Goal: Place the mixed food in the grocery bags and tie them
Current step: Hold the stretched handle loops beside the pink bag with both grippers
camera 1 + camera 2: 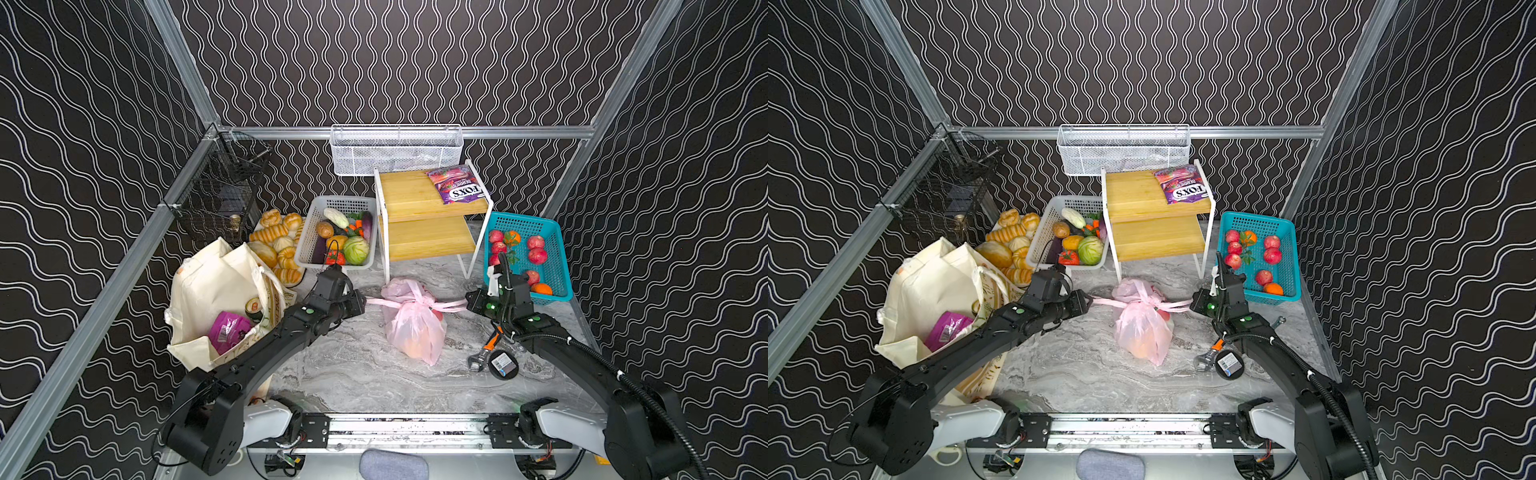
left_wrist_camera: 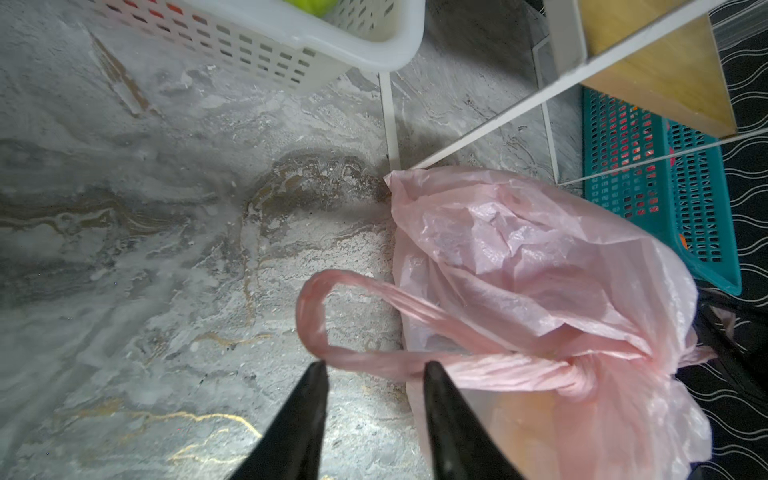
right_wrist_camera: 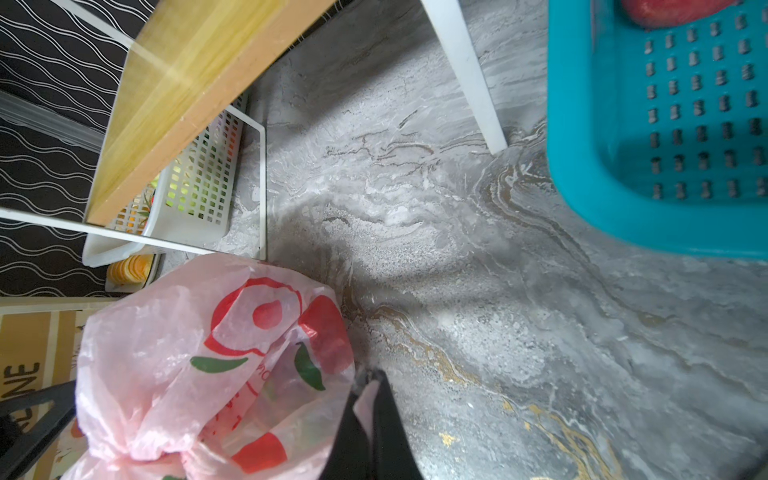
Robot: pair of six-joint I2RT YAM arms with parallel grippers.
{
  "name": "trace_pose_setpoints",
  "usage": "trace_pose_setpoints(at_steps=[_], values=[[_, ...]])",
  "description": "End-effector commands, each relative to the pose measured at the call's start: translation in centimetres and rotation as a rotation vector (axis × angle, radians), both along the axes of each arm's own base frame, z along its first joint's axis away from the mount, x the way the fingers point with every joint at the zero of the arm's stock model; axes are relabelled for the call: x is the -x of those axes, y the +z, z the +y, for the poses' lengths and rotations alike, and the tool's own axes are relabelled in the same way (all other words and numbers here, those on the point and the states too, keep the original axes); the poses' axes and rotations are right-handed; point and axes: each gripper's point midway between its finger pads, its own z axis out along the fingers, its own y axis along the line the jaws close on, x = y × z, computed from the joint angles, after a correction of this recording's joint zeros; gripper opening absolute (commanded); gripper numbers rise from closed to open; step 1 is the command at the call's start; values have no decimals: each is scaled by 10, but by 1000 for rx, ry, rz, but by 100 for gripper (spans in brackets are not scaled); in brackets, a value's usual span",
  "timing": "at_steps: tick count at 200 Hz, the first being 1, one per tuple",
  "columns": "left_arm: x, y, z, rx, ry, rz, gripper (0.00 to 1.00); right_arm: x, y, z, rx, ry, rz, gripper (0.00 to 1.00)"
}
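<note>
The pink plastic carrier bag [image 1: 411,328] lies at the middle of the marble counter [image 1: 353,374], bulging with orange and red shapes that show dimly through the film. Its handles meet in a knot [image 2: 582,374] on top, and one handle runs out to each side, toward 9 and 3 o'clock.

The left hand [image 1: 363,303] sits just at 9 o'clock of the bag. In the left wrist view its fingers [image 2: 432,374] are spread, and the lower strand of the handle loop [image 2: 316,299] crosses the gap between the tips without being clamped.

The right hand [image 1: 468,300], at 3 o'clock of the bag, is pressed together; the right wrist view shows a strip of pink film pinched between its fingers [image 3: 386,399].

At 9 o'clock of the counter the cream canvas tote [image 1: 208,291] stands open with a magenta foil pouch [image 1: 228,328] and a small can [image 1: 253,307] inside. A FOX'S candy bag [image 1: 457,187] lies on the top board of the bamboo shelf [image 1: 411,191] at 12 o'clock. A teal basket [image 1: 557,266] of red fruit stands at 2 o'clock, and an orange-handled wrench [image 1: 484,349] lies at 4 o'clock.
</note>
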Motion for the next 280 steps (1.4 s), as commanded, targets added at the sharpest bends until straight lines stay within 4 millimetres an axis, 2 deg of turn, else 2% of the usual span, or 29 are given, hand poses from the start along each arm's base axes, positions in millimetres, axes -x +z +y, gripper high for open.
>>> trace_pose_setpoints(at_steps=[1,18,28,41,60,87,100,114,125,140,150,181,208,233,241,250,253,256,260,264,270,280], values=[[-10,8,4,55,60,-37,37,-5,8,-2,12,-8,-52,2],[-13,7,5,87,89,-20,62,-5,10,-2,21,4,-60,2],[-16,5,4,116,104,-5,70,-5,10,-2,24,3,-62,2],[-19,2,0,173,109,15,74,-5,11,-2,26,8,-68,2],[-22,-5,-7,244,111,50,74,-6,12,0,25,16,-74,2],[-22,-11,-13,270,97,83,64,-5,13,0,33,25,-74,3],[-20,-12,-15,289,90,84,51,-5,12,-1,35,20,-76,3],[-19,-11,-13,293,93,75,29,-5,13,-3,37,12,-81,3],[-17,-10,-9,279,104,62,22,-5,12,-5,45,4,-85,3],[-15,-7,0,231,115,36,7,-4,7,-10,68,-16,-71,3],[-14,-4,7,179,117,12,1,-2,0,-15,92,-32,-51,2],[-7,-12,27,0,83,24,0,6,-33,-18,131,-24,30,1],[-3,-15,36,-83,75,47,0,9,-38,-17,115,-27,60,2],[0,-18,48,-136,107,56,0,5,-27,-19,113,-43,24,3],[-1,-15,45,-131,94,46,0,4,-17,-12,94,1,-16,5],[-5,-6,37,-106,47,13,0,5,2,4,43,90,-89,12],[-6,-2,34,-99,33,-2,6,7,8,10,25,126,-114,17],[-9,3,31,-89,26,-20,16,8,15,16,11,159,-139,22],[-11,9,28,-76,19,-40,31,10,23,20,-2,187,-167,31],[-12,15,26,-62,15,-56,42,11,29,21,-8,194,-189,42],[-13,24,25,-52,13,-83,49,11,37,20,-14,186,-210,54],[-16,42,25,-61,16,-145,60,11,46,15,-8,155,-233,63]])
